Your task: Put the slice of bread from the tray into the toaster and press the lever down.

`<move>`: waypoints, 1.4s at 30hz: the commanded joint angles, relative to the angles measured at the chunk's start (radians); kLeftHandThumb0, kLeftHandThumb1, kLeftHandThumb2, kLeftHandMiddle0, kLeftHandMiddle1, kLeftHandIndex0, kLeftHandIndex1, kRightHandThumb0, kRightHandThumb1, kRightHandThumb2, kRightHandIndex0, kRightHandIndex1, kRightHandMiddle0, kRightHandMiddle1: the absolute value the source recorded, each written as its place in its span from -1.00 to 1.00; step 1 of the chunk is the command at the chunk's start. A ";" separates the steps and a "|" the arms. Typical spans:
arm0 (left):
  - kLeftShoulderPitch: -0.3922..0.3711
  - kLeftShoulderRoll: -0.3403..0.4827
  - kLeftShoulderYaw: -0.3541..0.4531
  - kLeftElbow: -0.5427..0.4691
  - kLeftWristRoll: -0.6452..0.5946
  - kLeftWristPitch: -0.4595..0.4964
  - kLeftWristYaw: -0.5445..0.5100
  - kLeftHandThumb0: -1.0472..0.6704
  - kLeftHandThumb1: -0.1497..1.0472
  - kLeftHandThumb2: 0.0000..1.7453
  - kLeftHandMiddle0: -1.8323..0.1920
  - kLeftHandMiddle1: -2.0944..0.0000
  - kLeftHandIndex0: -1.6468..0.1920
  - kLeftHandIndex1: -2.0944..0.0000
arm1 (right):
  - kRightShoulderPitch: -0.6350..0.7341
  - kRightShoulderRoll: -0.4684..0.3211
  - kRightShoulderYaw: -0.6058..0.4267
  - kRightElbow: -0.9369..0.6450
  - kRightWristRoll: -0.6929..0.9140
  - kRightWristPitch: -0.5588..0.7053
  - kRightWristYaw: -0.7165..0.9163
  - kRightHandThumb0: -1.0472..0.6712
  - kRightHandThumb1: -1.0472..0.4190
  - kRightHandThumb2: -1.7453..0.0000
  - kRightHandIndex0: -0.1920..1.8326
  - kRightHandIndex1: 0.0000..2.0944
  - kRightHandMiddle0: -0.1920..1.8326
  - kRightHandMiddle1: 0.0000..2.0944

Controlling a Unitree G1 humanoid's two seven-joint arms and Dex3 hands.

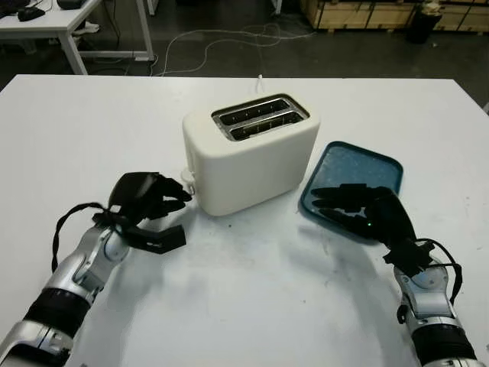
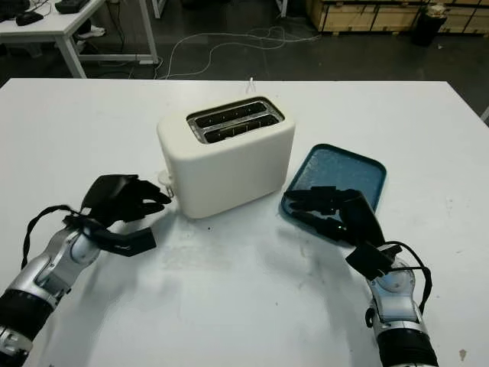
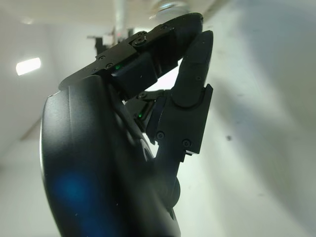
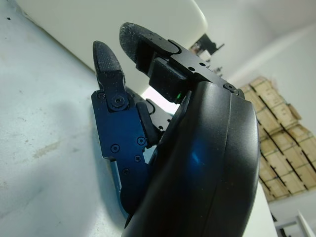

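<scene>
Cream plastic toaster [image 1: 248, 157] sits mid-tabletop [image 1: 244, 298], its two slots running left-near to right-far; I cannot tell whether bread sits inside them. From my head camera, my left robot hand [image 1: 153, 200] hovers just beside the toaster's left end near the lever [image 1: 187, 180], fingers curled and holding nothing. My right robot hand [image 1: 359, 210] reaches over the near edge of the blue tray [image 1: 367, 164], open, holding nothing. Bare tabletop lies in front of me. At my left wrist, curled black fingers [image 3: 190, 94] hang above the white surface. At my right wrist, fingers [image 4: 111, 74] point toward the toaster's cream wall [image 4: 108, 19].
</scene>
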 commanded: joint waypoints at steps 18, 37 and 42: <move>0.303 -0.075 0.298 -0.418 -0.201 0.039 -0.076 -0.17 0.77 -0.98 0.17 -0.57 -0.51 0.97 | -0.071 -0.015 -0.039 0.004 -0.026 0.065 -0.112 -0.29 -0.73 1.00 0.32 -0.99 0.19 -1.00; -0.017 0.200 0.376 -0.376 -0.280 0.080 -0.426 -0.21 0.61 -0.99 -0.02 -0.11 -0.51 0.89 | -0.465 -0.300 -0.058 0.078 -0.129 0.241 -0.053 -0.33 -0.63 1.00 0.36 -0.98 0.22 -0.99; -0.163 0.253 0.297 -0.305 -0.240 0.123 -0.518 -0.25 0.54 -1.00 -0.15 0.08 -0.54 0.91 | -0.563 -0.355 -0.013 0.094 -0.179 0.279 -0.002 -0.33 -0.59 1.00 0.38 -0.98 0.24 -0.98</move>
